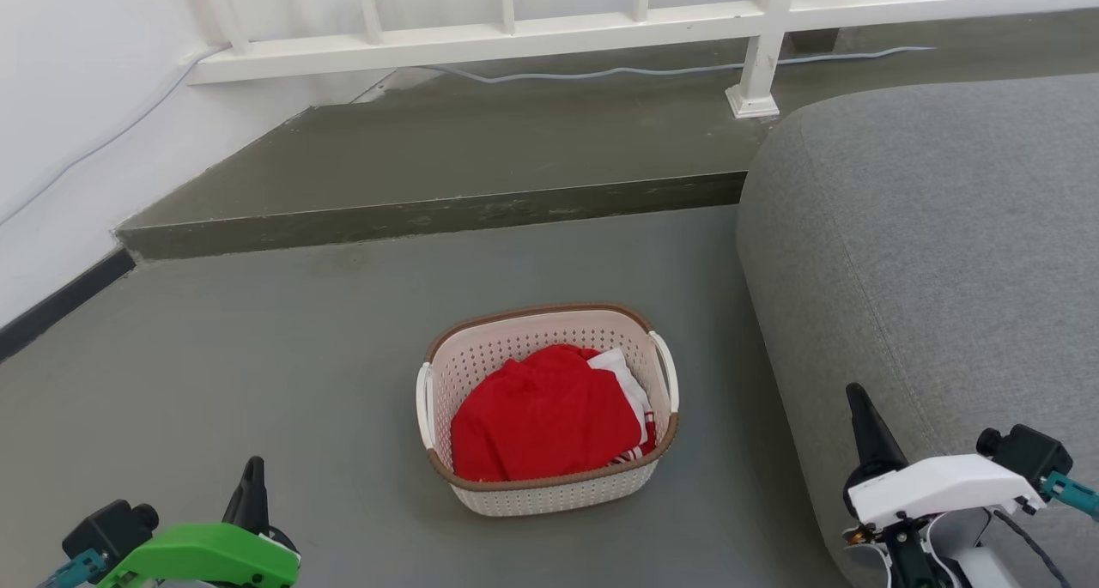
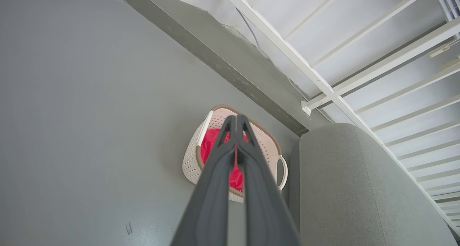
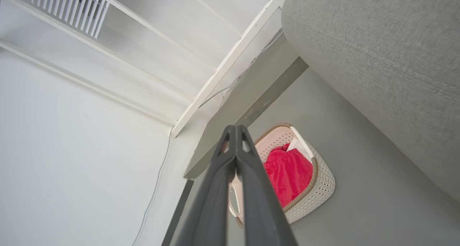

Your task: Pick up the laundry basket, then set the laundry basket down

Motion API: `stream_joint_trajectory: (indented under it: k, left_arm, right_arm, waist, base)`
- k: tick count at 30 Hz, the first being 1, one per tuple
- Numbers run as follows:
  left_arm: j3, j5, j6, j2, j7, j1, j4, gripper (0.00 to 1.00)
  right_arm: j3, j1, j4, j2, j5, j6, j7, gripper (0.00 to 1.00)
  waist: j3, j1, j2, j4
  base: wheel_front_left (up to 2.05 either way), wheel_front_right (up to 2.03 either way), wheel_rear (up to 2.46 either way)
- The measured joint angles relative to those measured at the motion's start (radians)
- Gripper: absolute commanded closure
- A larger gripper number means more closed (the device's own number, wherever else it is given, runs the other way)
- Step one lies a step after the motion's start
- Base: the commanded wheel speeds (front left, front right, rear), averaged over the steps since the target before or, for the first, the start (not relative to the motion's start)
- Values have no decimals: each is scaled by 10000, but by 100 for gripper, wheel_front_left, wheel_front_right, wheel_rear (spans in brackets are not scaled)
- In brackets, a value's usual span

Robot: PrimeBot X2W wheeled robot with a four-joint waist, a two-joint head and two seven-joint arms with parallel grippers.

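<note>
The laundry basket (image 1: 549, 489) stands upright on the grey floor, cream-white and perforated, with a brown rim, a white handle on each short side, and red and white cloth inside. It also lies beyond my fingers in the left wrist view (image 2: 190, 163) and the right wrist view (image 3: 320, 183). My left gripper (image 1: 254, 472) rests at the lower left, well to the left of the basket and nearer me, and its fingers are pressed together (image 2: 236, 118). At the lower right my right gripper (image 1: 859, 399) hangs beside the sofa, its fingers (image 3: 235, 128) shut on nothing.
A grey sofa (image 1: 944, 253) fills the right side, close to the basket's right handle. Behind the basket a raised step (image 1: 429, 215) crosses the floor, with a white railing (image 1: 601, 21) and a cable on it. A white wall (image 1: 69, 99) bounds the left.
</note>
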Motion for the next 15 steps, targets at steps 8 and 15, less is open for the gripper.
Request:
stream_joint_trajectory:
  k: [8,15]
  left_arm:
    - [192,-784,-127,-52,240,-73,-23,100]
    - [368,-1643,-272,-75,433,-212,-48,100]
  right_arm:
    - [-240,-156,25,-44,880,159,163,100]
    - [-487,-244,73,-100,1791,307,322,100]
  waist:
    - [29,0,0,10]
    - [57,0,0,20]
  base:
    - [0,0,0]
    - [0,0,0]
